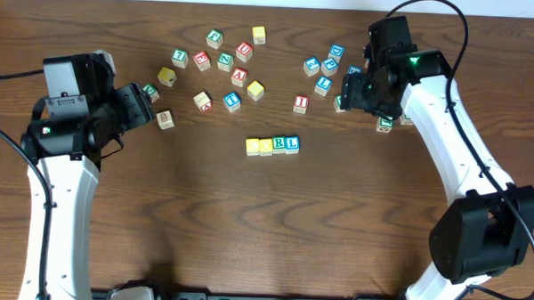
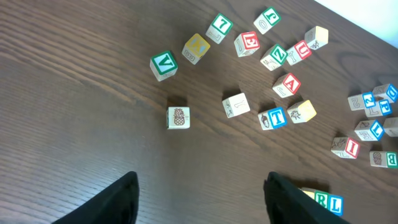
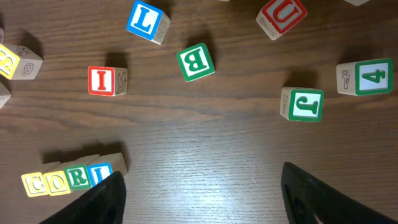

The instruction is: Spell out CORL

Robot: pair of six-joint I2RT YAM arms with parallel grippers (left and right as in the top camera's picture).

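1. Overhead view: a row of four blocks (image 1: 272, 145) lies near the middle of the table (image 1: 246, 229), its blocks touching side by side. It sits well apart from both arms.
2. Row contents, read in the right wrist view from left to right: yellow C block (image 3: 32, 184), yellow O block (image 3: 56, 182), green R block (image 3: 79, 177), blue L block (image 3: 99, 175). The L block is just beside the dark tip of one finger, at the lower left of that view.
3. Left hand (image 2: 202, 200): fingers spread wide with nothing between them, only bare table below. In the overhead view it sits at the table's left side.
4. Right hand (image 3: 202, 199): fingers spread wide and empty, over bare table. In the overhead view it sits among the scattered blocks at the upper right.
5. Loose blocks near the right hand, all apart from one another: red I block (image 3: 107, 81), green B block (image 3: 196, 61), green J block (image 3: 303, 103), green 4 block (image 3: 367, 77).
6. Loose blocks ahead of the left hand: green V block (image 2: 163, 65), pineapple-picture block (image 2: 178, 117), blue T block (image 2: 273, 117).
7. Further lettered blocks lie scattered across the far half of the table. Several faces are too small to read.
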